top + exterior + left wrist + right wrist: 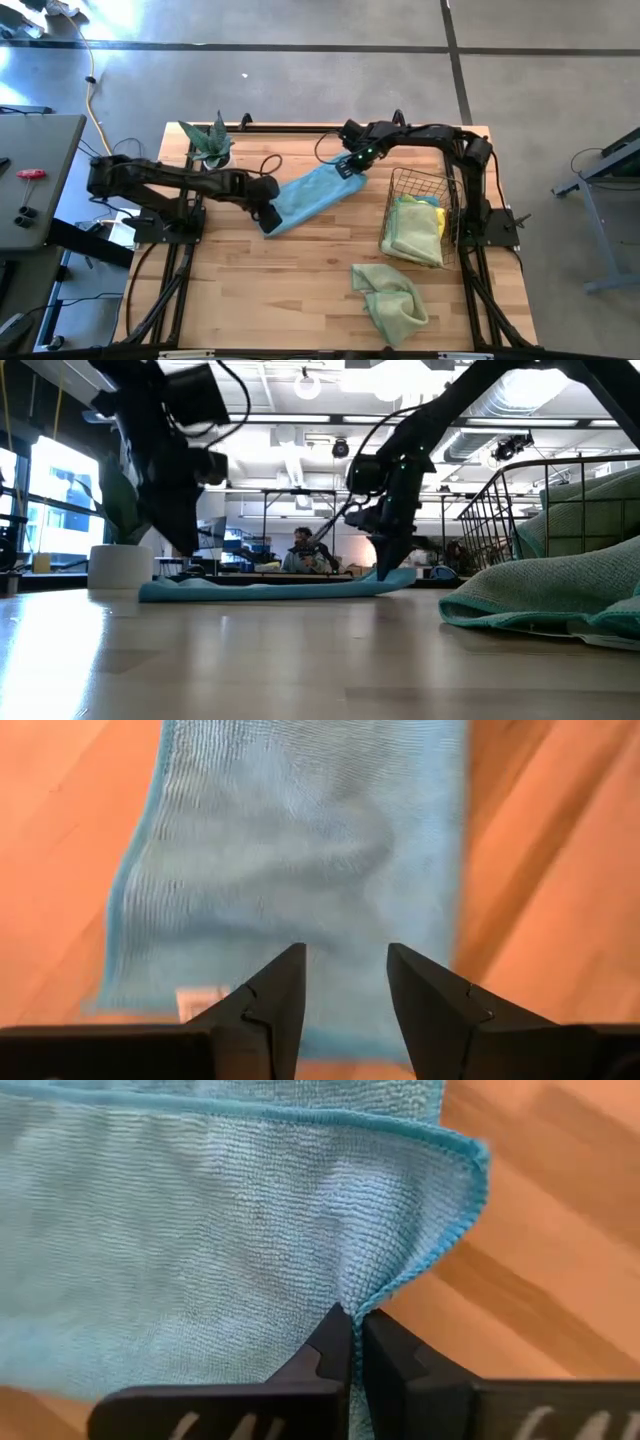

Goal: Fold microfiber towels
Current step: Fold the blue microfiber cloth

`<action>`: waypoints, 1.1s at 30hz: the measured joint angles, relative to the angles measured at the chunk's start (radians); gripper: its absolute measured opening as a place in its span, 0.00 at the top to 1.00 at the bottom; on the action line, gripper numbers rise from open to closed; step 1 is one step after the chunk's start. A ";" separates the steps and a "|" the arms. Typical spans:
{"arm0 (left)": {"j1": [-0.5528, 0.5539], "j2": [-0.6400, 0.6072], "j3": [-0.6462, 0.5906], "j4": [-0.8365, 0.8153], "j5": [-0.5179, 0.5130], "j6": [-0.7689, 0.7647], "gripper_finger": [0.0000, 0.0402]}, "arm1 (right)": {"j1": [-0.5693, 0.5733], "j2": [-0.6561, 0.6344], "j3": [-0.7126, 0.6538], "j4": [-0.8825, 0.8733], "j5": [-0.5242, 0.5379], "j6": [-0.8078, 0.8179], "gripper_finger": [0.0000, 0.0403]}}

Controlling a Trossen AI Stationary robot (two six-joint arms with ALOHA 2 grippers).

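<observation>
The right gripper (pixel 352 1342) pinches the blue towel's (pixel 312 193) far-right corner; the left gripper (pixel 345 1005), fingers parted, hovers over its near-left end on the table (pixel 280 290).

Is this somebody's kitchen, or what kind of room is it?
Probably not a kitchen. It looks like a big open workshop or lab: bare ducts and lamps under the ceiling, a concrete floor around the wooden table, and a person sitting at a desk far behind.
</observation>
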 joint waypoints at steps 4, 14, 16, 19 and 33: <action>-0.024 -0.073 0.014 -0.023 0.010 -0.057 0.67 | 0.009 -0.028 0.001 -0.052 0.043 -0.008 1.00; -0.090 -0.234 0.018 -0.030 -0.009 -0.170 0.67 | 0.137 -0.038 0.136 -0.192 0.145 -0.009 1.00; -0.099 -0.250 0.018 -0.030 -0.021 -0.174 0.67 | 0.168 -0.039 0.172 -0.179 0.134 -0.008 1.00; -0.108 -0.262 0.018 -0.030 -0.025 -0.175 0.67 | 0.211 -0.039 0.202 -0.142 0.112 0.021 1.00; -0.186 -0.337 0.018 -0.028 -0.023 -0.282 0.67 | 0.329 0.037 0.209 0.148 0.046 0.184 1.00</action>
